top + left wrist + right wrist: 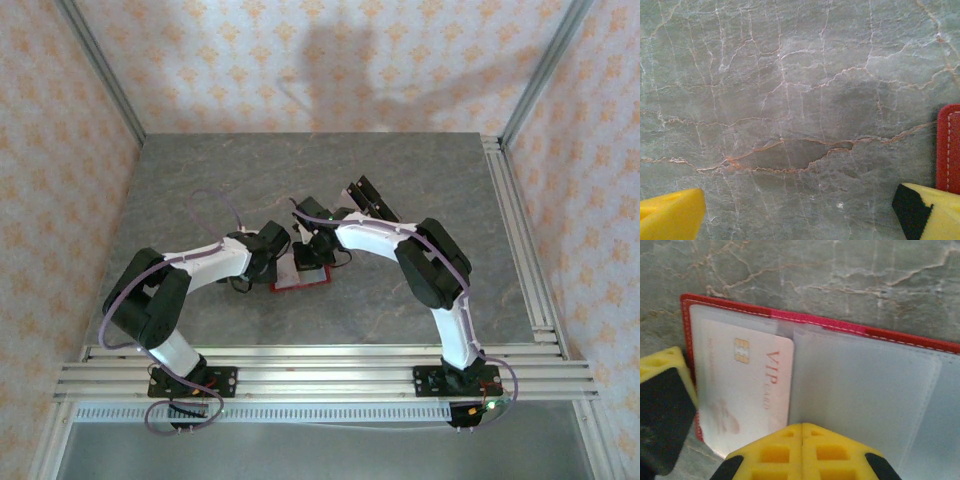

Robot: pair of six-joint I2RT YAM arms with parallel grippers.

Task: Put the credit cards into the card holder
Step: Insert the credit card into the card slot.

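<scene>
One credit card (747, 390), chip and VIP lettering face up, sits under the clear sleeve on the left side of the open card holder (860, 330), which lies flat on the marble table (790, 75) between the two arms. The card's near edge is hidden, so I cannot tell whether it is fully seated. The right gripper (802, 445) is closed, tips together with nothing visible between them, at that near edge. Any nudge should run shallow and straight along the sleeve so the card does not buckle. The left gripper (800, 214) is spread wide, one finger (662, 405) just beside the holder's left rim, well placed to brace it against sliding.
</scene>
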